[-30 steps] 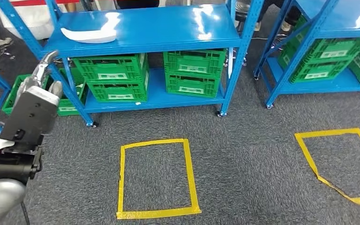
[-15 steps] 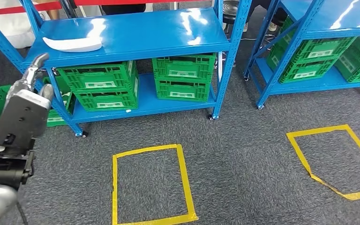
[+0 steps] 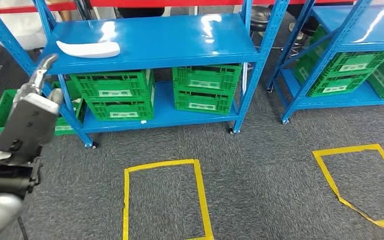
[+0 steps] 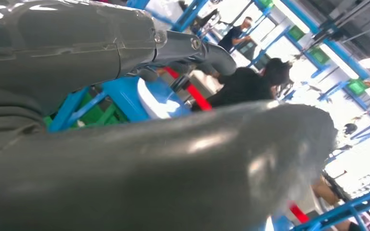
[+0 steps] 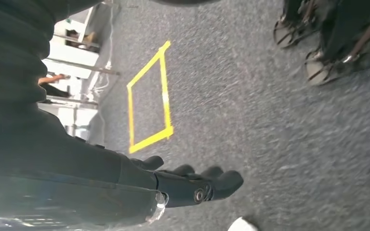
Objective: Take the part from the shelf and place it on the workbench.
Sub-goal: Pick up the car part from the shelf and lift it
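Note:
The part (image 3: pixel 87 48) is a long white curved piece lying on the top board of the blue shelf (image 3: pixel 180 37), near its left end. My left hand (image 3: pixel 32 107) is raised in front of the shelf's left post, below and to the left of the part, fingers (image 3: pixel 46 66) pointing up with nothing in them. The left wrist view shows the thick thumb (image 4: pixel 164 168) and a finger apart, with the white part (image 4: pixel 156 98) beyond them. My right hand (image 5: pixel 188 185) hangs over the grey carpet, fingers stretched out and empty.
Green crates (image 3: pixel 115 92) fill the lower board of the shelf. A second blue shelf (image 3: pixel 350 55) with more green crates stands to the right. Two yellow tape outlines (image 3: pixel 162 197) mark the carpet. A person in black (image 4: pixel 248 84) stands behind the shelf.
The whole picture has shifted, so the camera moved; the shelf now sits slightly lower and further right than half a second ago. My left hand stays raised and empty.

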Action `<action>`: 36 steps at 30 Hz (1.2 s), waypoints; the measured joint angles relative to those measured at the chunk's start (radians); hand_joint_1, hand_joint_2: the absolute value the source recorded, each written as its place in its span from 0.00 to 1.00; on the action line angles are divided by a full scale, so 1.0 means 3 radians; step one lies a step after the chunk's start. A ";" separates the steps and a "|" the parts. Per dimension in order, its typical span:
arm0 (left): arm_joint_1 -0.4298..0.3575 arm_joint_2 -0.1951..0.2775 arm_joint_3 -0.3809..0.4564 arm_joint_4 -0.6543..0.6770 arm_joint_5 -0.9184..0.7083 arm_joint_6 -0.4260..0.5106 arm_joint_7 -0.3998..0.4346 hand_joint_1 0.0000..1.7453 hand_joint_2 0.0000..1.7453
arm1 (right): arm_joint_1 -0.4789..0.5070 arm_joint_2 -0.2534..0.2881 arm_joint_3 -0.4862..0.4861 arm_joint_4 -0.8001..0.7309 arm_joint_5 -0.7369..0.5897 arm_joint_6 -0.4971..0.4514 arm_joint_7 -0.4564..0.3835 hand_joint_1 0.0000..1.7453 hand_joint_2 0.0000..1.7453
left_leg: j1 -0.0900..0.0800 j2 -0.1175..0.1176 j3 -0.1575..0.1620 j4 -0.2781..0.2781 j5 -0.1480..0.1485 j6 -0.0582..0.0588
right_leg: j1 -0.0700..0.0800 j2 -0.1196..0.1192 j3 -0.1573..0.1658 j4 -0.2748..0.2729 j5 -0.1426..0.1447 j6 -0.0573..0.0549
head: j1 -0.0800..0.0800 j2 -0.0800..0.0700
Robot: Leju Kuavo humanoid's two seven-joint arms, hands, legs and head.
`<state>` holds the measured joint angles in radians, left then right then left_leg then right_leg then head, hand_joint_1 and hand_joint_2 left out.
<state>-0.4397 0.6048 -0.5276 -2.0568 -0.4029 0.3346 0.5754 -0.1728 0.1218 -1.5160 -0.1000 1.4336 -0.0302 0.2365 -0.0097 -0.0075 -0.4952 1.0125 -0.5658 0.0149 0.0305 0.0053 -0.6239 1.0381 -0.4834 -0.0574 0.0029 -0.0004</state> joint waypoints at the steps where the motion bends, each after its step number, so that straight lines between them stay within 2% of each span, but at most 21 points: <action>1: 0.0001 0.0000 0.0001 0.0000 0.0000 0.0000 0.0001 0.00 0.00 | 0.0004 0.0001 0.0000 0.0001 0.0000 0.0000 0.0000 0.00 1.00 | 0.0006 -0.0007 0.0012 0.0009 0.0008 -0.0017 | 0.0000 0.0005 0.0036 -0.0053 0.0005 -0.0010 | 0.0010 0.0000; 4: -0.0004 0.0007 0.0005 -0.0002 0.0000 0.0001 0.0000 0.00 0.00 | 0.0002 -0.0004 -0.0001 0.0000 0.0000 -0.0001 0.0000 0.00 1.00 | 0.0011 -0.0007 -0.0017 0.0171 -0.0054 -0.0066 | -0.0038 0.0000 0.0175 -0.0165 0.0055 0.0000 | 0.0013 0.0000; 7: -0.0003 0.0014 0.0004 0.0000 0.0002 0.0001 -0.0001 0.00 0.00 | -0.0010 -0.0002 0.0000 -0.0002 0.0000 0.0001 0.0000 0.00 1.00 | 0.0053 0.0002 -0.0347 0.0666 -0.0282 -0.0137 | -0.0073 0.0004 0.0233 -0.0199 0.0034 0.0023 | -0.0010 0.0000; 8: 0.0000 0.0015 0.0003 0.0001 0.0003 0.0000 0.0000 0.00 0.00 | -0.0005 0.0000 0.0000 -0.0002 0.0000 0.0002 0.0000 0.00 1.00 | 0.0073 0.0009 -0.0453 0.0773 -0.0305 -0.0162 | -0.0084 0.0006 0.0248 -0.0197 0.0014 0.0037 | -0.0014 0.0000; 9: 0.0002 0.0015 0.0003 0.0002 0.0004 0.0000 0.0000 0.00 0.00 | 0.0002 0.0003 -0.0001 -0.0002 0.0000 0.0002 0.0000 0.00 1.00 | 0.0095 0.0016 -0.0514 0.0779 -0.0255 -0.0189 | -0.0099 0.0007 0.0268 -0.0193 -0.0008 0.0056 | -0.0017 0.0000; 10: 0.0002 0.0016 0.0003 0.0002 0.0004 0.0000 -0.0001 0.00 0.00 | 0.0006 0.0006 -0.0001 -0.0002 0.0000 0.0002 0.0000 0.00 1.00 | 0.0117 0.0024 -0.0516 0.0674 -0.0127 -0.0220 | -0.0117 0.0011 0.0295 -0.0185 -0.0035 0.0079 | -0.0021 0.0000; 12: 0.0003 0.0015 0.0002 0.0003 0.0005 0.0000 -0.0001 0.00 0.00 | 0.0007 0.0010 -0.0001 -0.0002 0.0000 0.0001 0.0000 0.00 1.00 | 0.0153 0.0032 -0.0420 0.0311 0.0182 -0.0284 | -0.0148 0.0020 0.0343 -0.0161 -0.0097 0.0136 | -0.0031 0.0000; 13: 0.0002 0.0016 0.0001 0.0005 0.0005 0.0000 -0.0001 0.00 0.00 | 0.0001 0.0010 -0.0001 -0.0002 0.0001 0.0001 0.0000 0.00 1.00 | 0.0156 0.0039 -0.0376 0.0160 0.0240 -0.0286 | -0.0155 0.0026 0.0353 -0.0143 -0.0123 0.0167 | -0.0045 0.0000; 15: 0.0009 0.0018 0.0001 0.0008 0.0007 0.0000 0.0003 0.00 0.00 | -0.0006 0.0010 -0.0001 -0.0002 0.0003 0.0000 0.0000 0.00 1.00 | 0.0142 0.0046 -0.0354 0.0076 0.0217 -0.0219 | -0.0154 0.0033 0.0351 -0.0116 -0.0156 0.0224 | -0.0056 0.0000; 18: 0.0013 0.0019 0.0004 0.0006 0.0008 0.0001 0.0002 0.00 0.00 | -0.0001 0.0012 -0.0001 -0.0002 0.0004 0.0000 0.0000 0.00 1.00 | 0.0137 0.0036 -0.0321 0.0077 0.0199 -0.0106 | -0.0162 0.0018 0.0351 -0.0051 -0.0189 0.0276 | -0.0037 0.0000; 19: 0.0011 0.0018 0.0005 0.0005 0.0008 0.0001 -0.0001 0.00 0.00 | -0.0004 0.0013 -0.0001 -0.0002 0.0004 0.0000 0.0000 0.00 1.00 | 0.0137 0.0033 -0.0302 0.0076 0.0193 -0.0087 | -0.0165 0.0009 0.0308 0.0044 -0.0226 0.0286 | -0.0028 0.0000; 21: 0.0010 0.0017 0.0005 0.0003 0.0008 0.0001 -0.0003 0.00 0.00 | -0.0010 0.0017 -0.0001 0.0001 0.0005 0.0000 -0.0001 0.00 1.00 | 0.0126 0.0032 -0.0273 0.0074 0.0167 -0.0054 | -0.0164 -0.0001 0.0097 0.0425 -0.0367 0.0300 | -0.0007 0.0000; 23: 0.0012 0.0016 0.0003 0.0003 0.0008 0.0001 -0.0003 0.00 0.00 | -0.0004 0.0018 -0.0001 0.0003 0.0005 0.0000 -0.0002 0.00 1.00 | 0.0104 0.0025 -0.0243 0.0074 0.0132 -0.0030 | -0.0159 -0.0002 -0.0167 0.0811 -0.0487 0.0293 | 0.0009 0.0000; 24: 0.0013 0.0016 0.0003 0.0003 0.0008 0.0001 -0.0003 0.00 0.00 | 0.0002 0.0018 -0.0001 0.0003 0.0005 0.0000 -0.0002 0.00 1.00 | 0.0091 0.0019 -0.0220 0.0074 0.0112 -0.0023 | -0.0151 -0.0002 -0.0240 0.0871 -0.0468 0.0276 | 0.0013 0.0000; 25: 0.0013 0.0016 0.0003 0.0003 0.0008 0.0001 -0.0003 0.00 0.00 | 0.0006 0.0018 -0.0001 0.0003 0.0005 0.0000 -0.0002 0.00 1.00 | 0.0078 0.0013 -0.0189 0.0074 0.0090 -0.0018 | -0.0138 -0.0002 -0.0255 0.0810 -0.0377 0.0248 | 0.0017 0.0000; 27: 0.0013 0.0016 0.0003 0.0004 0.0008 0.0001 -0.0003 0.00 0.00 | 0.0007 0.0017 -0.0001 0.0004 0.0005 0.0000 -0.0001 0.00 1.00 | 0.0056 0.0007 -0.0117 0.0069 0.0040 -0.0014 | -0.0090 -0.0003 -0.0148 0.0431 -0.0078 0.0153 | 0.0023 0.0000; 28: 0.0012 0.0015 0.0002 0.0004 0.0008 0.0001 -0.0004 0.00 0.00 | 0.0004 0.0013 -0.0001 0.0005 0.0005 0.0000 -0.0002 0.00 1.00 | 0.0048 0.0000 -0.0089 0.0064 0.0018 -0.0017 | -0.0063 -0.0003 -0.0094 0.0261 -0.0015 0.0101 | 0.0017 0.0000; 30: 0.0014 0.0012 0.0002 0.0006 0.0008 0.0001 -0.0003 0.00 0.00 | 0.0001 0.0007 -0.0001 0.0008 0.0005 -0.0001 -0.0002 0.00 1.00 | 0.0050 -0.0013 -0.0058 0.0057 -0.0003 -0.0045 | -0.0026 0.0004 -0.0022 0.0055 -0.0009 0.0026 | 0.0018 0.0000; 31: 0.0015 0.0010 0.0002 0.0007 0.0009 0.0001 -0.0004 0.00 0.00 | 0.0003 0.0004 -0.0001 0.0009 0.0005 -0.0001 -0.0003 0.00 1.00 | 0.0050 -0.0022 -0.0041 0.0060 0.0002 -0.0067 | -0.0020 0.0009 -0.0003 0.0015 -0.0033 0.0013 | 0.0019 0.0000; 34: 0.0010 0.0014 0.0007 0.0006 0.0009 0.0002 -0.0004 0.00 0.00 | 0.0004 0.0000 -0.0001 0.0007 0.0006 -0.0002 -0.0003 0.00 1.00 | 0.0056 -0.0016 -0.0033 0.0152 -0.0029 -0.0116 | -0.0040 0.0009 0.0137 -0.0114 0.0035 0.0017 | 0.0022 0.0000; 36: 0.0003 0.0017 0.0008 0.0007 0.0009 0.0001 -0.0004 0.00 0.00 | -0.0010 -0.0002 -0.0001 0.0006 0.0006 -0.0001 -0.0003 0.00 1.00 | 0.0063 0.0003 -0.0186 0.0419 -0.0157 -0.0145 | -0.0055 0.0006 0.0197 -0.0148 0.0029 0.0016 | 0.0007 0.0000</action>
<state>-0.4387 0.6101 -0.5252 -2.0548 -0.4002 0.3349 0.5742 -0.1759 0.1213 -1.5164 -0.0981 1.4355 -0.0305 0.2356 0.0092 -0.0066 -0.5510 1.1383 -0.6128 -0.0286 0.0140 0.0070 -0.5648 0.9936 -0.4747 -0.0525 0.0050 -0.0004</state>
